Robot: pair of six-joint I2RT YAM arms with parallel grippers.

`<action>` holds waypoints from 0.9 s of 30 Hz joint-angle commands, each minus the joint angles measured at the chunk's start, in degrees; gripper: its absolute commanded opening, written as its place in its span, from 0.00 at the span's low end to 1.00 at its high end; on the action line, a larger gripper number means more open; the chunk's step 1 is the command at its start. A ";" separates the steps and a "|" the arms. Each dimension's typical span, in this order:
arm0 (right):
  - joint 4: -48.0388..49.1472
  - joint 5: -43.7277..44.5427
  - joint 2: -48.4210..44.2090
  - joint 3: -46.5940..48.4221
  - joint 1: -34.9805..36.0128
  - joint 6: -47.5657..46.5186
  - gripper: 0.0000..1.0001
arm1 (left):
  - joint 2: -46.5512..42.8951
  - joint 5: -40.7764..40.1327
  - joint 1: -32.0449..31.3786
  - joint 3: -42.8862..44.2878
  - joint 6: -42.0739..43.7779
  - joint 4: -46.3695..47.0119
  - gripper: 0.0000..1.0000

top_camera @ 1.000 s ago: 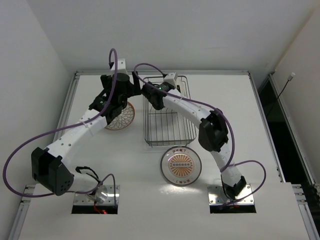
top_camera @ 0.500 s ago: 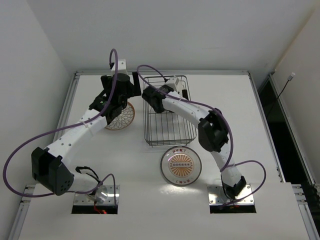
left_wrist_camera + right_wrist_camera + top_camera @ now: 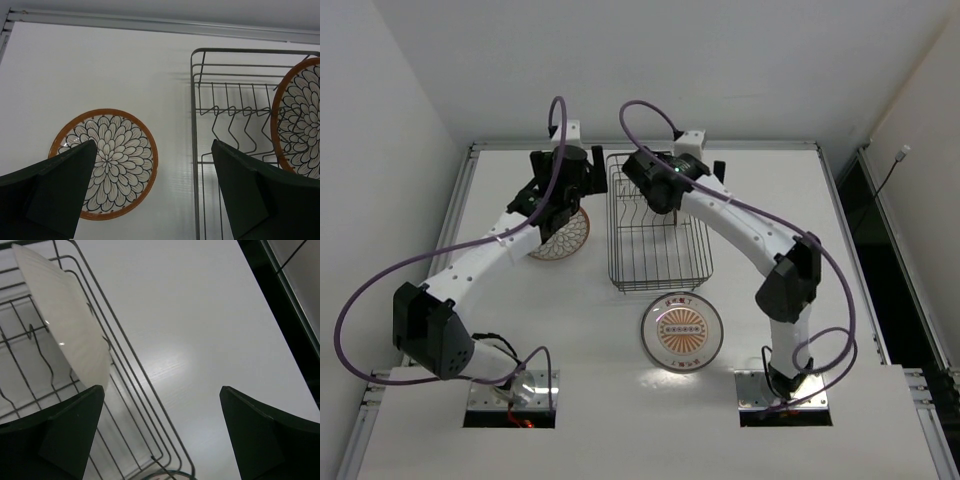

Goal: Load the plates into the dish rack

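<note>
One plate [image 3: 299, 120] stands on edge between the prongs of the grey wire dish rack [image 3: 660, 262], petal face toward the left wrist camera; its white underside [image 3: 67, 322] shows in the right wrist view. My right gripper [image 3: 162, 390] is open and empty, raised over the rack's right rim [image 3: 150, 395], clear of that plate. A second plate [image 3: 105, 162] lies flat on the table left of the rack [image 3: 194, 150]. My left gripper [image 3: 154, 150] hovers open above the gap between them. A third plate [image 3: 681, 332] lies flat in front of the rack.
The white table [image 3: 770, 220] has a metal rail [image 3: 150, 24] along its far edge. A dark gap [image 3: 300, 315] runs beyond the table's right edge. Purple cables [image 3: 640, 115] loop above both arms.
My right gripper has opened and let go of the plate, leaving it upright in the rack, then rose and swung to the right. The left arm shifted slightly to the right.
</note>
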 commanded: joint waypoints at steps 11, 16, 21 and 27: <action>28.36 -21.75 -51.53 -56.97 -1.36 -7.82 1.00 | 2.20 2.75 0.37 4.15 -1.54 -1.03 1.00; 33.03 -28.68 -69.30 -68.08 -1.89 -8.20 1.00 | -1.13 2.13 0.37 3.02 -1.55 0.10 1.00; 36.10 -39.23 -68.28 -77.31 -2.42 -4.41 1.00 | -1.93 2.13 0.37 2.49 -1.55 0.63 1.00; 47.88 -46.62 -70.11 -90.57 -2.42 7.00 1.00 | 0.52 2.83 0.37 3.01 -1.55 0.11 1.00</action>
